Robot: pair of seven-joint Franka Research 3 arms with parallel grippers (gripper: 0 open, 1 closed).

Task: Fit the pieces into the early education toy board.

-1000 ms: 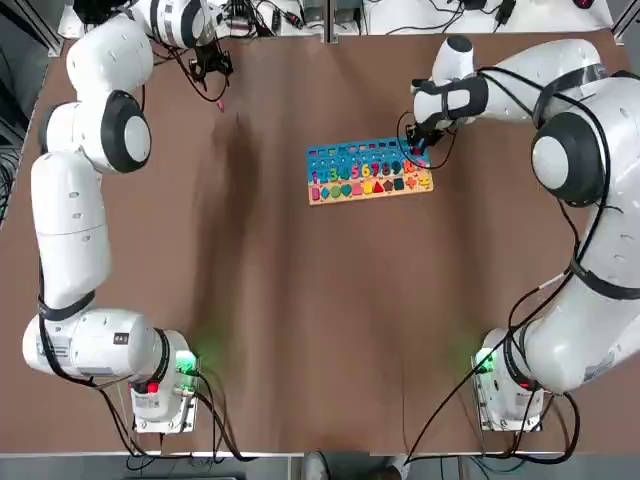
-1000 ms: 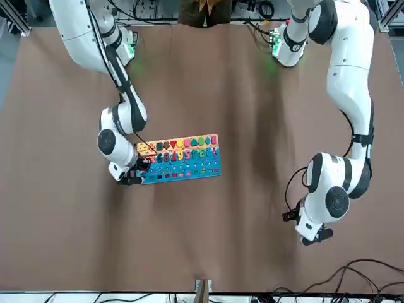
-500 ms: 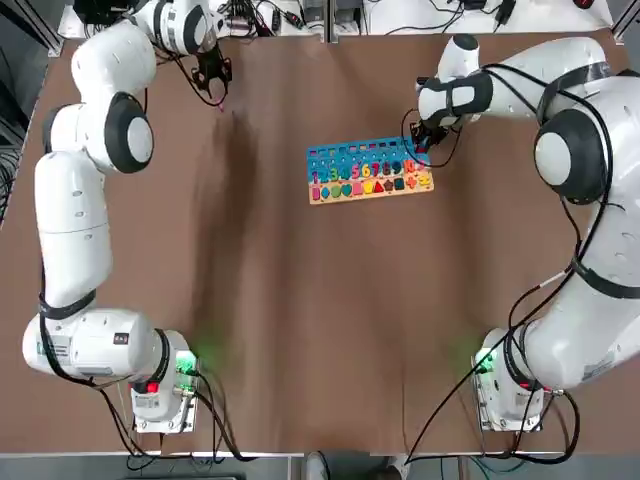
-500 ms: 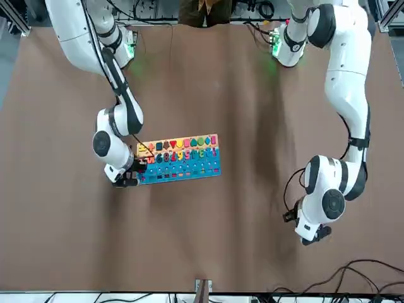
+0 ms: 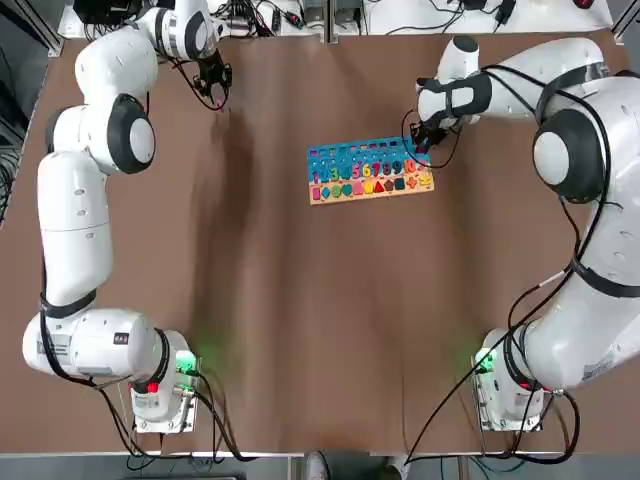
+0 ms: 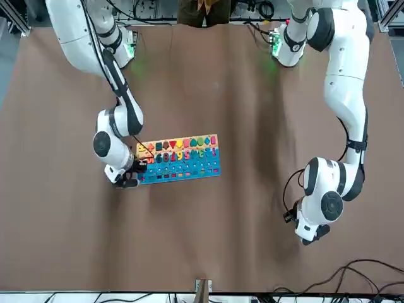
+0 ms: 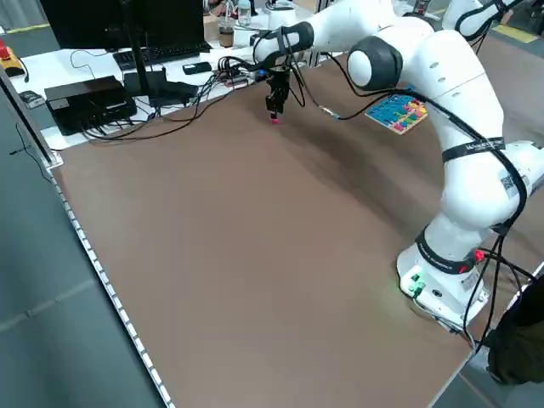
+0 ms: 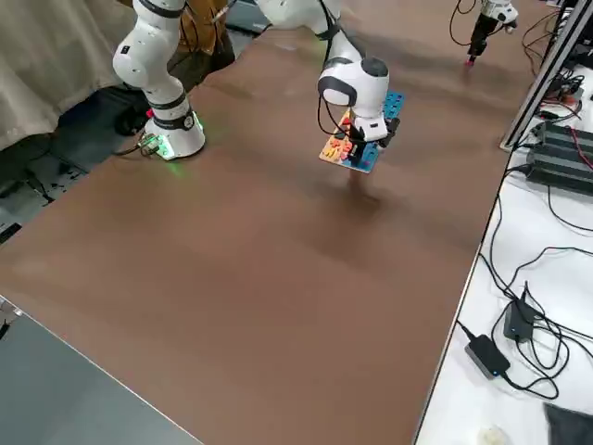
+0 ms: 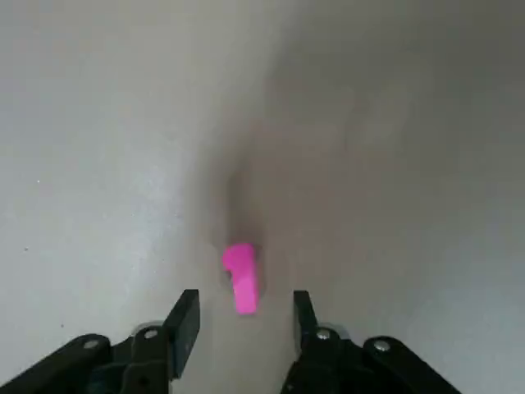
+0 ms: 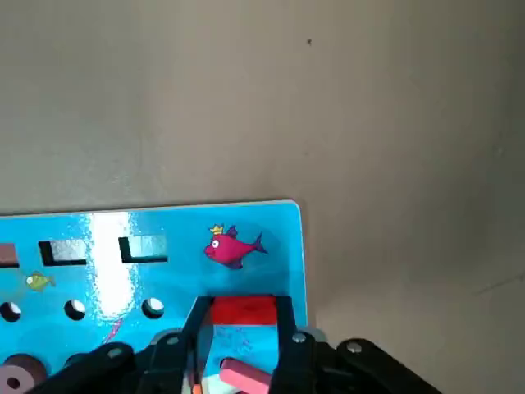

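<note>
Since the earlier top frame the left gripper [image 5: 212, 84] had lowered slightly toward the table, and its fingers had narrowed. The right gripper [image 5: 421, 141] had barely moved, still at the board's upper-right corner.

Left gripper: fingers partly spread, straddling a pink piece [image 9: 240, 277] lying on the table [image 5: 300, 300]; wrist view showed gaps both sides, no contact. That piece sat in the upper left of the top frame, well apart from the board.

Toy board [image 5: 368, 171] sat upper centre in top view, blue band away from the robot.

Right gripper: fingers pinching a red piece [image 10: 243, 312] over the board's blue corner beside the fish print [image 10: 233, 246]. Another pink piece [image 10: 244, 377] lay just beneath.
</note>
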